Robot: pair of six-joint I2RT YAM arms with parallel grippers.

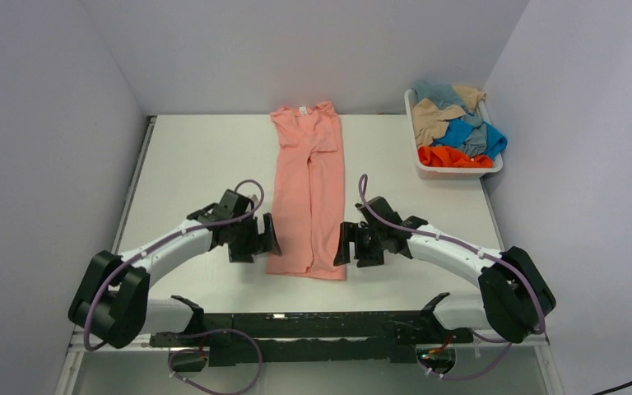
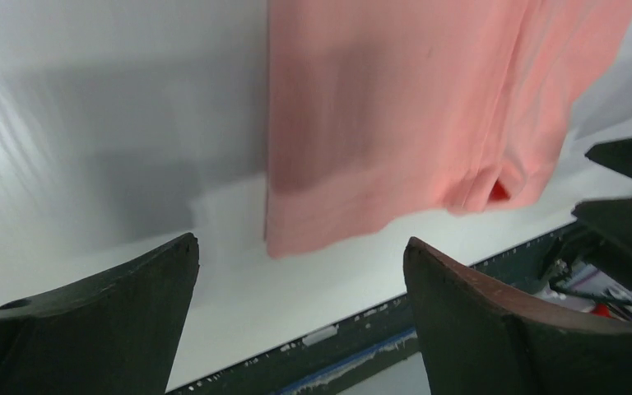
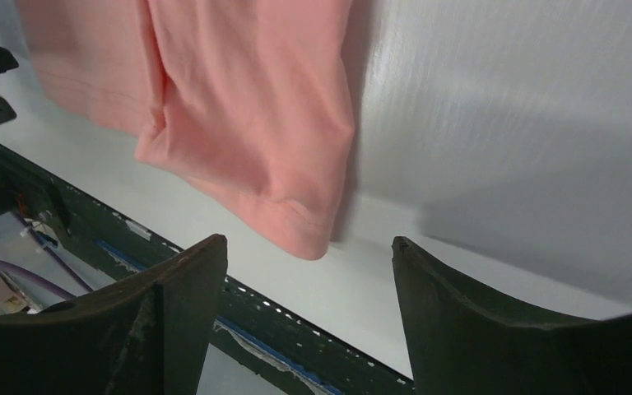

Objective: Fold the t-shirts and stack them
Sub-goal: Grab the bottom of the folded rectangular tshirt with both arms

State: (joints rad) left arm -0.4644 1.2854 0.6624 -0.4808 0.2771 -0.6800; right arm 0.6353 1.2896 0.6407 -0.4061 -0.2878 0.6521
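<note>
Both jaws gape empty, with the salmon pink t-shirt at three o'clock of the left gripper and nine o'clock of the right gripper.

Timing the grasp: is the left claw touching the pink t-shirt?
Apart. Left wrist view: white table shows between the left claw and the pink t-shirt.

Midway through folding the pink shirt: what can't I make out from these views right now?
- Heaped shirts in the basket, top view: they cover one another, count unclear.
- Pink shirt, both wrist views: collar end cut off by the top edge.
- Pink shirt's under layers, every view: hidden by its top layer.
</note>
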